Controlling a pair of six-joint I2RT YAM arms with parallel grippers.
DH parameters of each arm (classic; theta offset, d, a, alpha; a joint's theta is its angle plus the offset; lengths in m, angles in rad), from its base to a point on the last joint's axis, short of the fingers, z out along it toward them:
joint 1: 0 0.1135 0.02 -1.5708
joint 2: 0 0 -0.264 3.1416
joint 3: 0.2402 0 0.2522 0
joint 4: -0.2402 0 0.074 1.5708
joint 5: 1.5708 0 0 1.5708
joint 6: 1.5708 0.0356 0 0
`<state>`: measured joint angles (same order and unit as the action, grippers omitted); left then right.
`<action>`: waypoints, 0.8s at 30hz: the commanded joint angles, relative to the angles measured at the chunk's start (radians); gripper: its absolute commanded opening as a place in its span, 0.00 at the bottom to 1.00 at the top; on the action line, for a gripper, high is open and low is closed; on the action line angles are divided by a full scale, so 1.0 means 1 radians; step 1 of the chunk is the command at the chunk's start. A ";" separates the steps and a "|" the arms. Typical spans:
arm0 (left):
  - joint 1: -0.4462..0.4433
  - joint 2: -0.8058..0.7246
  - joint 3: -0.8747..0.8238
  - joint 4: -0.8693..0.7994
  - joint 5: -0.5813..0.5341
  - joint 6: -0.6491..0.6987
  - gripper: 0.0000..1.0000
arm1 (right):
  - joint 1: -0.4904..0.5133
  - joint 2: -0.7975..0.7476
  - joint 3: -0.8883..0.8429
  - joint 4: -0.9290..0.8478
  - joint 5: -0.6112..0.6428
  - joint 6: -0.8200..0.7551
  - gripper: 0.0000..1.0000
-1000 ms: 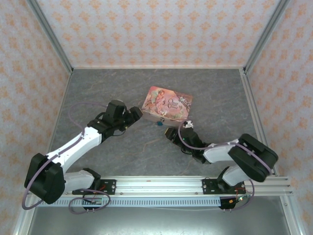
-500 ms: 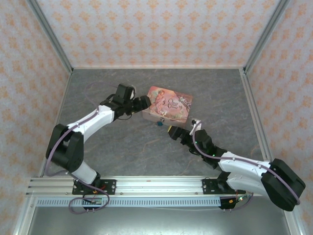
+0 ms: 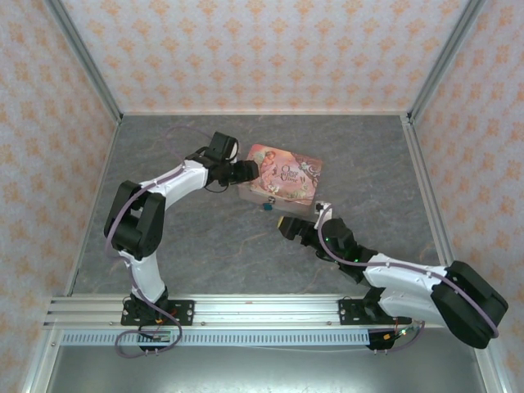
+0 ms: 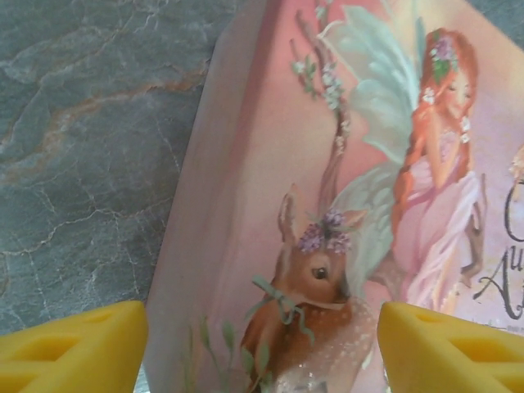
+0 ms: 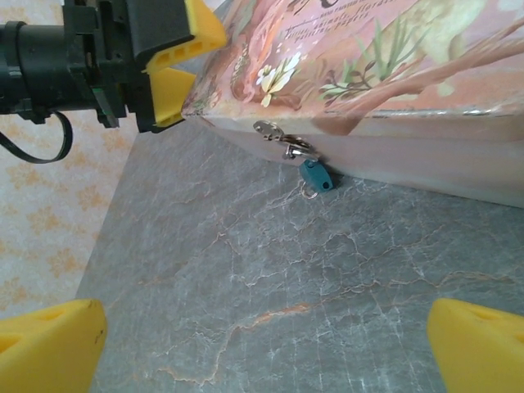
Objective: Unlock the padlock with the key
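The tiny blue padlock (image 5: 316, 175) hangs from the clasp of the pink illustrated rectangular tin (image 5: 368, 49). Left fingers (image 4: 74, 348) and right fingers (image 5: 49, 340) stand apart; a left nudge could slide the tin, swinging the padlock away.

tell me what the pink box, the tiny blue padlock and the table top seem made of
Pink box: likely printed tin, with a soft sheen and a lid seam.
Padlock: smooth teal body, painted metal or plastic; silvery metal hasp above it.
Table top: matte grey marble-look surface, probably printed laminate.
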<state>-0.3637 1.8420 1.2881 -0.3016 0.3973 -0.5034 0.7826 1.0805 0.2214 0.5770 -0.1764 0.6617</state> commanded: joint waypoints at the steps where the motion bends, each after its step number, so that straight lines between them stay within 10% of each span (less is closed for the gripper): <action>1: 0.011 0.005 -0.029 -0.007 0.035 0.003 0.68 | -0.004 0.047 0.011 0.096 -0.029 -0.032 1.00; 24: -0.043 -0.180 -0.438 0.226 0.076 -0.239 0.53 | -0.336 0.375 0.151 0.354 -0.394 -0.256 0.99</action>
<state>-0.3798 1.6615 0.9234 0.0025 0.5114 -0.7044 0.4667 1.4353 0.3389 0.8326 -0.5072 0.4808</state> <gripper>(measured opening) 0.536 0.993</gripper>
